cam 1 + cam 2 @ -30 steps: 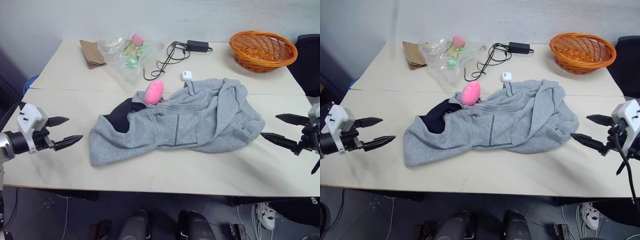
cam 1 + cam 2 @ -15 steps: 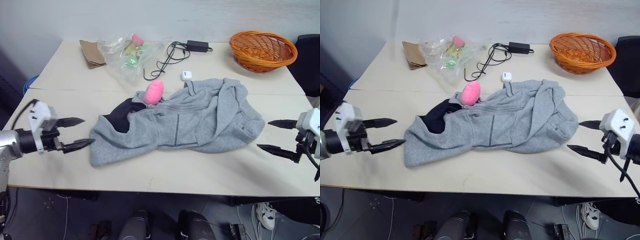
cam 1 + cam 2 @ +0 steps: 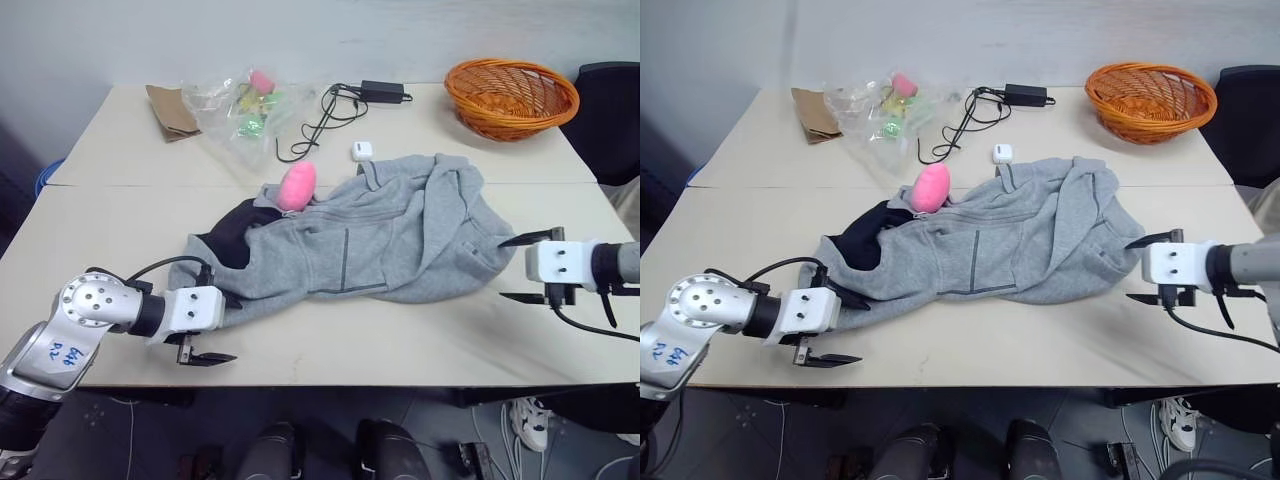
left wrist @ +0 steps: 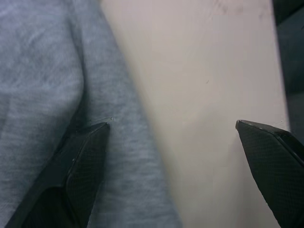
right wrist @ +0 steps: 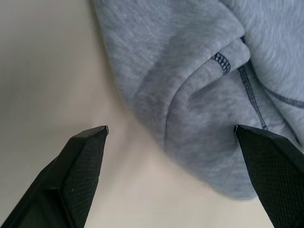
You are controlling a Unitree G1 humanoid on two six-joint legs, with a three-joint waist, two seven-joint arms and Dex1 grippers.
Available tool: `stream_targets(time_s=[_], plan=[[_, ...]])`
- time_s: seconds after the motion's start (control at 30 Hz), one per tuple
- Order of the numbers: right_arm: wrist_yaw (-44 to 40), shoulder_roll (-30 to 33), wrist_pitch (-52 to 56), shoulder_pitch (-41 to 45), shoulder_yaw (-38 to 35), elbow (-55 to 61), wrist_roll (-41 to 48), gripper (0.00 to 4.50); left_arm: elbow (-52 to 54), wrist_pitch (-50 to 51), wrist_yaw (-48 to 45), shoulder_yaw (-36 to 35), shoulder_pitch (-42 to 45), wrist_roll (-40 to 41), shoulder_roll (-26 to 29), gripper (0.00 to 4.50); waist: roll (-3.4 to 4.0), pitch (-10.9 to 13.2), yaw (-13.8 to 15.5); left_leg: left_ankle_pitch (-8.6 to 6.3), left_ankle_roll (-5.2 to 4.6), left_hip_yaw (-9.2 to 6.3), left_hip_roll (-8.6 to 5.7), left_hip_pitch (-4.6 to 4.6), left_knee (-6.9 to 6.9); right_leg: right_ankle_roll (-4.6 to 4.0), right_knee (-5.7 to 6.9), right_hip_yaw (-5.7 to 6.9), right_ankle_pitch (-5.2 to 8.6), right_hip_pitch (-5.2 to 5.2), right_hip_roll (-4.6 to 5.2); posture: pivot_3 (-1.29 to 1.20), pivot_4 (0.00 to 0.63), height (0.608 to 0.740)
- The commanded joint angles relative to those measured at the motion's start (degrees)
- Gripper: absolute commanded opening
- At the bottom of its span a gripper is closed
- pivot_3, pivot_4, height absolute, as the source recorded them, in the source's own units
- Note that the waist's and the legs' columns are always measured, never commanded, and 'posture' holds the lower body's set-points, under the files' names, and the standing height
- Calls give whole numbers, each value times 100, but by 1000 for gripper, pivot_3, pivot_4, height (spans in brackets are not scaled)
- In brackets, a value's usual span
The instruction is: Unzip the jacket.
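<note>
At the counter's (image 3: 420,345) near left, the left pincer (image 3: 213,330) stands wide apart and has hold of nothing; one finger lies over the jacket's lower left hem while the other hangs just inside the front edge, and in its wrist view one fingertip (image 4: 90,142) sits above grey fleece, the other above bare counter. Toward the far left corner lie a brown paper bag (image 3: 167,108) and, beside it, a clear plastic bag (image 3: 235,110) with small coloured things inside. The jacket (image 3: 390,235) lies crumpled across the middle of the counter, its black hood lining (image 3: 235,235) turned up at its left end and a dark seam line running down its front. A pink plush toy (image 3: 296,186) rests on the jacket's far edge, next to the hood. Behind it, toward the far edge, are a black cable with a power brick (image 3: 381,91) and a small white box (image 3: 361,151) just beyond the jacket. An orange wicker basket (image 3: 511,97) stands at the far right corner. By the right edge, the right pincer (image 3: 525,268) is spread wide and empty, its fingers either side of the jacket's right end, close to the fabric without gripping it.
</note>
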State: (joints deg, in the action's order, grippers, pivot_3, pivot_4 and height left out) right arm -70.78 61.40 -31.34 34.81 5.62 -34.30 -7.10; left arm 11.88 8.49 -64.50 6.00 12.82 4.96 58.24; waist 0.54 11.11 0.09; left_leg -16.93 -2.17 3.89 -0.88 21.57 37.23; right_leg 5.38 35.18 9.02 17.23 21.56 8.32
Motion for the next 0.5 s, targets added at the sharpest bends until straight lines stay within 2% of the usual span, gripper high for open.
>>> stream_targets(time_s=[0.03,0.1,0.3,0.5], plan=[[191,-123,-439,437,243,-572,-349,4491,-199,-243,288,116,139,-379,-177,4314,0,0,-3,0,-1,0,-1,1,0,0,1,1,0,0,0,0,150,740],[241,-244,-588,702,401,-940,-492,4500,-297,-326,366,175,192,-509,-287,3910,1,0,1,0,-5,1,-4,1,6,0,5,1,0,-3,0,0,150,740],[328,-367,-1027,1140,684,-1653,-728,2451,-346,-392,391,179,192,-564,-412,1990,1,0,0,1,-6,-4,-6,-2,16,0,19,0,0,-7,12,0,150,740],[63,-294,-1127,1140,648,-1618,-457,403,-479,-593,300,157,70,-595,-315,160,1,0,-22,0,-5,-3,-3,-2,15,0,18,0,0,-6,12,0,150,740]])
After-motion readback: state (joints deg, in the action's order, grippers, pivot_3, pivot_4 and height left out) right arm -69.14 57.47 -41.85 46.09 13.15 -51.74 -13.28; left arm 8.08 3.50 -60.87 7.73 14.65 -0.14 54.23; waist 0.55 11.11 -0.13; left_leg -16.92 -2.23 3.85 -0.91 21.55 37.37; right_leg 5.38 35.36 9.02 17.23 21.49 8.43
